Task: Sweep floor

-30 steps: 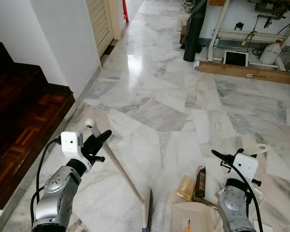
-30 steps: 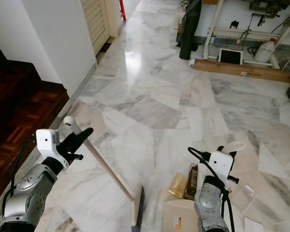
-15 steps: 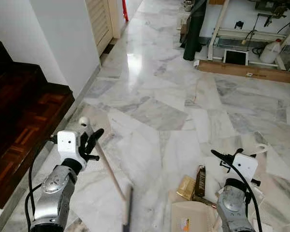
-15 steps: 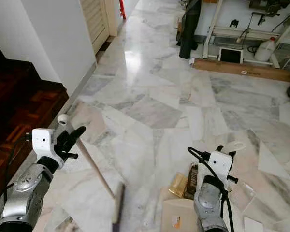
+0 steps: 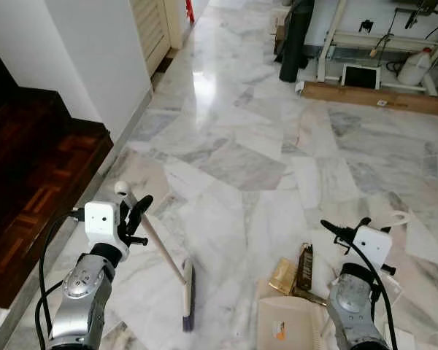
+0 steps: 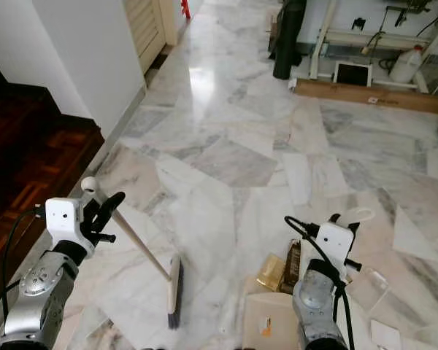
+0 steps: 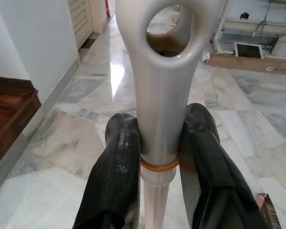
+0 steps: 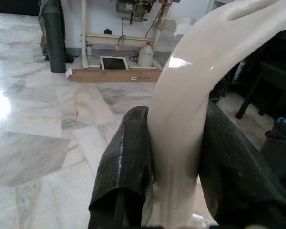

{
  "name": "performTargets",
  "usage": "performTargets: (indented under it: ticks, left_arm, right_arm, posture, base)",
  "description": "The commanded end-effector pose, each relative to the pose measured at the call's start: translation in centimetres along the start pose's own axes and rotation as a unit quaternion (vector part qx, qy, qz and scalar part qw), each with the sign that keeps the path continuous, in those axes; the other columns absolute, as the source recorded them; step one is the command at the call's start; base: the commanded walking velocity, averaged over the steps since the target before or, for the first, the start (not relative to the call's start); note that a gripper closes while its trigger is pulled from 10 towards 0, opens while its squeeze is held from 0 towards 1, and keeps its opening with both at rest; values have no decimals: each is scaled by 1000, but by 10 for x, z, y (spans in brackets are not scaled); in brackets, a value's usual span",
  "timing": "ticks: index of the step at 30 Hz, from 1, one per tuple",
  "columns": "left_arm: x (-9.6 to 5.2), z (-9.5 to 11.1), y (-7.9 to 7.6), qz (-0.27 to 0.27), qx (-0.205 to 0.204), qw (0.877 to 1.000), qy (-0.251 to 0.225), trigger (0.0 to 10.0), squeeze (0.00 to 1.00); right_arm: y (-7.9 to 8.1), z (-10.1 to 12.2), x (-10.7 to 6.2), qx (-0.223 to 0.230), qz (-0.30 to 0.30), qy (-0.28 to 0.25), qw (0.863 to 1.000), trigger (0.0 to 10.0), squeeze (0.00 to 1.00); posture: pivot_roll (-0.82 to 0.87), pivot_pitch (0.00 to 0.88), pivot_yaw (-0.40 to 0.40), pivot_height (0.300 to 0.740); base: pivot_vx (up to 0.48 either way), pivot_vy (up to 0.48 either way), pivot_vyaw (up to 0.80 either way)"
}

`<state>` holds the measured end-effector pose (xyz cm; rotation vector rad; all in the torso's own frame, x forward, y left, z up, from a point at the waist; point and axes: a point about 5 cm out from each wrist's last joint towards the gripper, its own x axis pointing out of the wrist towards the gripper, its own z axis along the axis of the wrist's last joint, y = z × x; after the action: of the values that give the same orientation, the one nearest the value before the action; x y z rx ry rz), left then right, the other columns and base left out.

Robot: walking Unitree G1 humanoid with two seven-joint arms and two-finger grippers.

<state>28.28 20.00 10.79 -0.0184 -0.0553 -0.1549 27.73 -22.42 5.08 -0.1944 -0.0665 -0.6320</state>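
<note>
My left gripper (image 5: pixel 135 214) is shut on the top of a cream broom handle (image 7: pixel 160 71), just below its hanging hole. The handle slants down to the right, and the broom head (image 5: pixel 187 299) rests on the marble floor. My right gripper (image 5: pixel 344 232) is shut on the curved cream handle (image 8: pixel 190 86) of a beige dustpan (image 5: pixel 286 329), which lies on the floor at the lower right. A gold wrapper (image 5: pixel 281 275) and a dark wrapper (image 5: pixel 304 266) lie just in front of the pan's mouth, to the right of the broom head.
Dark wooden stairs (image 5: pixel 36 175) and a white wall (image 5: pixel 95 58) bound the left side. At the far end lie a long cardboard box (image 5: pixel 379 98), a plastic jug (image 5: pixel 415 67), a dark roll (image 5: pixel 296 36) and white table legs. Clear plastic (image 6: pixel 372 281) lies right of the dustpan.
The broom head has swung left, away from the dustpan, and the handle top shifted left and down a little. The right gripper and dustpan stayed put. The camera tilted slightly.
</note>
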Motion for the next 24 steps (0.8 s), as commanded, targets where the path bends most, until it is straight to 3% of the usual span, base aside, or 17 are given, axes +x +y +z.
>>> performTargets:
  ticks: [1, 7, 13, 18, 24]
  left_arm:
    - [-3, 3, 1, -4, 9, 1000, -5, 10000, 0]
    - [-4, 5, 0, -8, 9, 1000, -8, 10000, 0]
    - [-3, 7, -1, -14, 7, 1000, -11, 10000, 0]
    - [-2, 9, -2, -17, 6, 1000, -14, 10000, 0]
    - [-2, 8, -6, -38, -7, 999, -1, 10000, 0]
  right_arm:
    - [-3, 6, 4, 0, -7, -22, 1000, 10000, 0]
    - [0, 17, 8, -6, 1, -58, 998, 10000, 0]
    - [3, 33, 16, 21, -4, -86, 996, 10000, 0]
    - [4, 31, 16, 21, -2, -81, 996, 10000, 0]
    - [12, 21, 6, 19, 16, -57, 998, 10000, 0]
  posture:
    - [139, 192, 47, 740]
    - [141, 199, 52, 740]
    - [142, 201, 53, 740]
    - [146, 200, 52, 740]
    - [151, 206, 53, 740]
  base:
    - [0, 0, 0]
    - [0, 0, 0]
    - [0, 0, 0]
    - [0, 0, 0]
    - [0, 0, 0]
